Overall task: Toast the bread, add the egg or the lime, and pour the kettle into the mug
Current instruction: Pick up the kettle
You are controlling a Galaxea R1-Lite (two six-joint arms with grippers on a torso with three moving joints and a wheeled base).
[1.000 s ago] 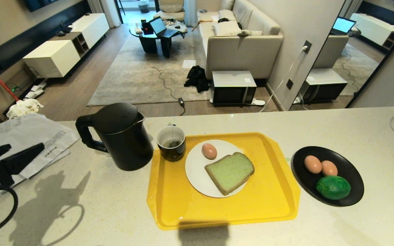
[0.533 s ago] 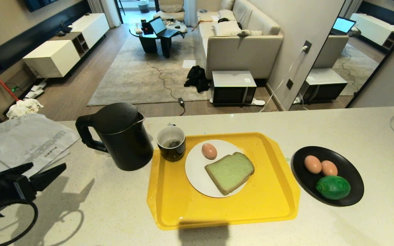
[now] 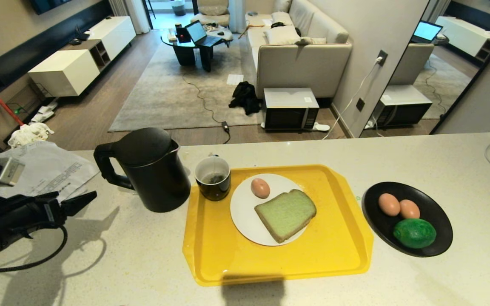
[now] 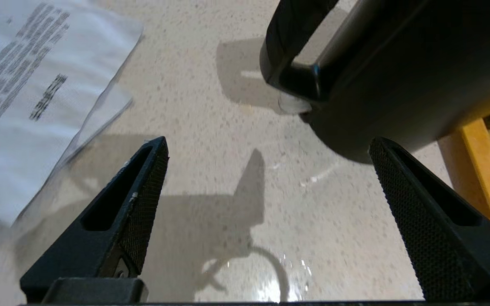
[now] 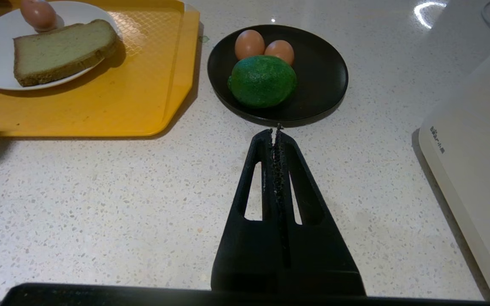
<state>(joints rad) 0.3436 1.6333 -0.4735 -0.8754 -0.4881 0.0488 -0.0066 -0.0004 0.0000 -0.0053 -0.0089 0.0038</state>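
Your left hand (image 3: 84, 199) hovers low over the speckled stone tabletop (image 3: 121, 255), its two black fingers (image 4: 143, 187) spread wide apart and empty, pointing toward the tall matte black kettle (image 3: 151, 170). The kettle stands on the tabletop just beside the left edge of the yellow plastic tray (image 3: 338, 250), with its big loop handle (image 3: 105, 168) turned toward your hand. The short black mug with a white inside (image 3: 213, 177) sits at the tray's far-left corner, close by the kettle's spout side, and something dark already lies in its bottom.

The bread and egg look done: the pale green slice of bread (image 3: 286, 214) and one pinkish-brown egg (image 3: 260, 188) rest on the round white plate (image 3: 240, 212), so the pour appears to be the step in hand. Two more eggs and the dark green lime (image 3: 414, 233) remain in the black dish (image 3: 436, 221).

Bring the fingers level with the upright part of the handle, one finger through the loop and one outside, and close only when the handle sits deep between the pads. Keep clear of the printed paper sheets (image 3: 45, 170) beside the arm. A tall kettle will likely swing, so lift slowly and tilt over the mug gently.

Your right hand (image 5: 275, 129) is pressed together, empty, parked above the tabletop near the black dish.
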